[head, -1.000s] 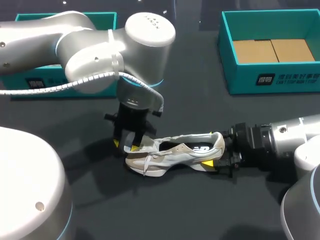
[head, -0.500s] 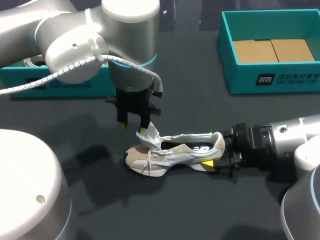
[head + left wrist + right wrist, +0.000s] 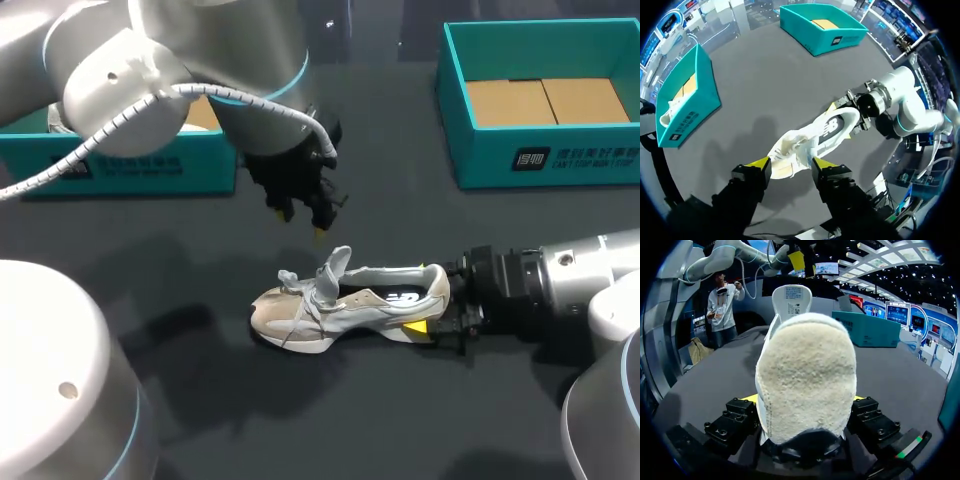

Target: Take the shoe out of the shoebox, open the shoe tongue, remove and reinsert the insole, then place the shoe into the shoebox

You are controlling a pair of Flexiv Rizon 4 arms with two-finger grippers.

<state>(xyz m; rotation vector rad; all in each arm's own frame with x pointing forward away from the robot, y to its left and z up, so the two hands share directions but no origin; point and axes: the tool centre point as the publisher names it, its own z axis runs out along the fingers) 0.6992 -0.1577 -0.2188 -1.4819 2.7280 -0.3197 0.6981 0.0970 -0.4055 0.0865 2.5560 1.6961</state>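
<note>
white shoe, heel hidden in right tool

A dark grey table with a dull, matte top carries a few soft shadows. Toward its far left side stands a teal box, open at the top, with dark print on the long wall that faces the near edge. In the left wrist view a sheet of brown cardboard lines the floor of this box. A white shoe lies inside it at one end, close against the long printed wall. Whether the box holds anything else cannot be told.
</note>
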